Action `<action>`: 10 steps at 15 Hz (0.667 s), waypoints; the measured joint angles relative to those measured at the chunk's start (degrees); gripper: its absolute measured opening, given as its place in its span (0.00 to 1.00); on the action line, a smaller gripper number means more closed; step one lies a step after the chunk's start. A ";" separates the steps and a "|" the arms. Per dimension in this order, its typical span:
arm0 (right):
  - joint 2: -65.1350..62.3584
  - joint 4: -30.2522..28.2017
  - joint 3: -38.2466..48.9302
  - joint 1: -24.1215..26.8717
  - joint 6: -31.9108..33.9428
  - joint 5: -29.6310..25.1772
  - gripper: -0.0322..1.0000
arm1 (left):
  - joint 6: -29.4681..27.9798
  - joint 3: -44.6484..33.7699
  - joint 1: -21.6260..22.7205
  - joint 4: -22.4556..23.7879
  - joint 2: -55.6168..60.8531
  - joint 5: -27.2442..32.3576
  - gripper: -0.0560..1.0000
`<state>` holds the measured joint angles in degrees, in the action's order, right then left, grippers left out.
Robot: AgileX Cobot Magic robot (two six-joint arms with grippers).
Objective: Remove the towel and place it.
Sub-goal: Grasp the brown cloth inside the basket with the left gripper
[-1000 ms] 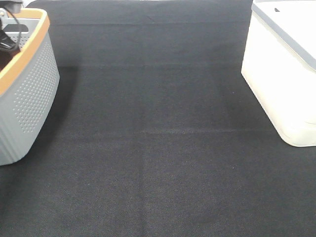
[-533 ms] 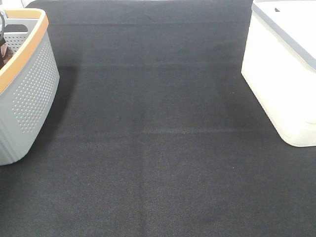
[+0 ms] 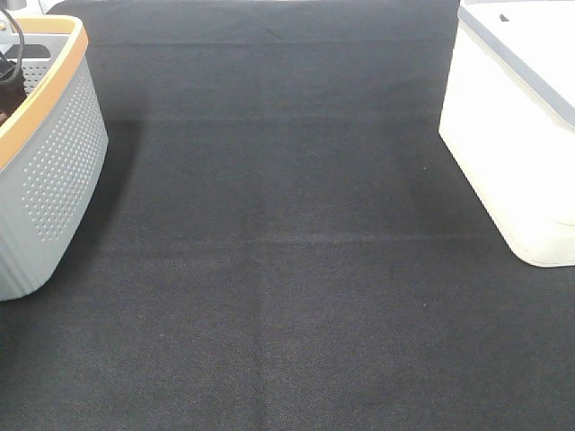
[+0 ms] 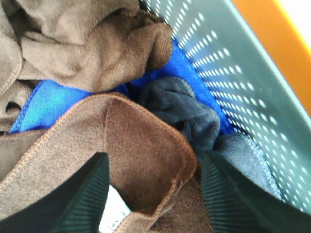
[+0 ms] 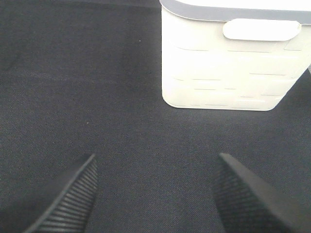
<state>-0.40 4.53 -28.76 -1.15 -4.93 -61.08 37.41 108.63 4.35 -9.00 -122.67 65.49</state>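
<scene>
While the left claw (image 4: 154, 159) straddles the towel (image 4: 136, 138), its tag (image 4: 114, 209) is unreadable.

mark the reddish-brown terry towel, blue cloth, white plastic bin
reddish-brown terry towel (image 4: 141, 145), left wrist view, hemmed fold
blue cloth (image 4: 53, 99), left wrist view, bare patch
white plastic bin (image 5: 218, 73), right wrist view, side wall

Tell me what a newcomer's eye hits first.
The grey perforated plastic basket with an orange rim at the left, filled with cloths. Inside it, the open left gripper straddles a fold of the reddish-brown terry towel. A white plastic bin stands at the right.
</scene>
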 joint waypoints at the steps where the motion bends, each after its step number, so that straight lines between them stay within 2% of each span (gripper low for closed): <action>1: 0.00 0.00 0.00 0.00 0.00 0.00 0.66 | 0.00 0.00 0.00 -0.06 -0.57 0.00 0.57; 6: 0.00 0.00 0.00 0.00 0.00 0.00 0.66 | 0.11 0.00 0.06 -0.34 -3.09 -0.11 0.53; 9: 0.00 0.00 0.00 0.00 0.00 0.00 0.66 | 0.06 0.00 0.06 -0.57 -4.24 0.17 0.47; 10: 0.00 0.00 0.00 0.00 0.00 0.00 0.66 | 0.06 0.00 0.06 -0.57 -4.35 0.23 0.43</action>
<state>-0.40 4.53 -28.76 -1.15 -4.93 -61.08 37.47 108.63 4.41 -9.57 -127.02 65.72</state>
